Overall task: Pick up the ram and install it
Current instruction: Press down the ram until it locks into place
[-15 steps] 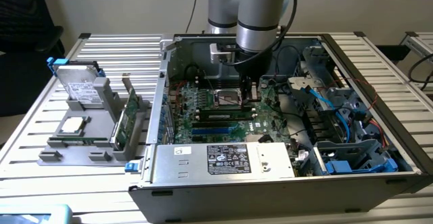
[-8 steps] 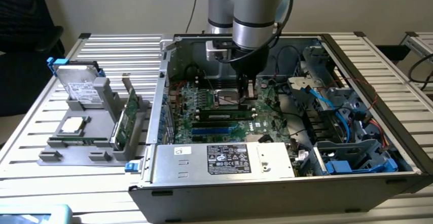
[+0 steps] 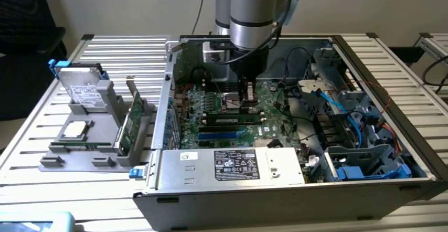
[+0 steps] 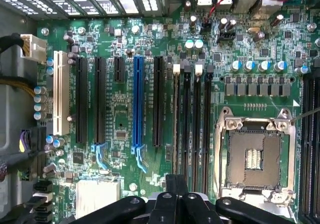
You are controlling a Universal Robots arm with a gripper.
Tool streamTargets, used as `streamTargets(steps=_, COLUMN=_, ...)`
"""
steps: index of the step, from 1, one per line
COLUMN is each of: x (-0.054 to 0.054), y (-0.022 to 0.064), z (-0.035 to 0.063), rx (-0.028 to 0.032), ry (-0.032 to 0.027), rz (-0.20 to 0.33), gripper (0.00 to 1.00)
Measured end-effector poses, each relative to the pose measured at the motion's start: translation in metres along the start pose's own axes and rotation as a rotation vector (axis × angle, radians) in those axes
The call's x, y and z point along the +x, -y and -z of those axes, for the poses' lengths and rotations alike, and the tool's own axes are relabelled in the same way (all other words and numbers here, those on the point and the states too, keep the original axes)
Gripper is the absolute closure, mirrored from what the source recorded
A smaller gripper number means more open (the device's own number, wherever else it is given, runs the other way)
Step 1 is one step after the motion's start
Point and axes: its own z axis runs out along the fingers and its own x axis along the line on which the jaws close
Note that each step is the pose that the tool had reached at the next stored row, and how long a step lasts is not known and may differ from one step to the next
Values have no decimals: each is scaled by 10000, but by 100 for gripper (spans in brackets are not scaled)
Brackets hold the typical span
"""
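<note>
The ram (image 3: 234,119), a long green stick with black chips, stands in a slot on the motherboard (image 3: 210,103) inside the open computer case. In the wrist view it appears edge-on as a thin strip (image 4: 176,119) in one of the memory slots beside the empty CPU socket (image 4: 255,156). My gripper (image 3: 246,102) hangs just above and behind the stick, fingers shut with nothing between them. Its black fingertips (image 4: 176,184) line up with that slot. I cannot tell whether they touch the stick.
A grey holder (image 3: 84,150) on the exterior view's left carries a silver hard drive (image 3: 84,93), a CPU chip (image 3: 75,129) and a green expansion card (image 3: 131,122). The power supply (image 3: 231,164) sits at the case front. Blue cables (image 3: 336,103) and drive cages fill the right side.
</note>
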Motion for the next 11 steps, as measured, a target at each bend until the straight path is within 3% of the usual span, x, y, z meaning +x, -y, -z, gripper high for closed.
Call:
streamTargets(steps=7, x=1, y=-251, z=4, rx=-3, ry=31, rz=-10, gripper=89)
streamTargets(steps=11, x=1, y=-352, z=6, rx=-48, ry=36, rz=-39, gripper=89)
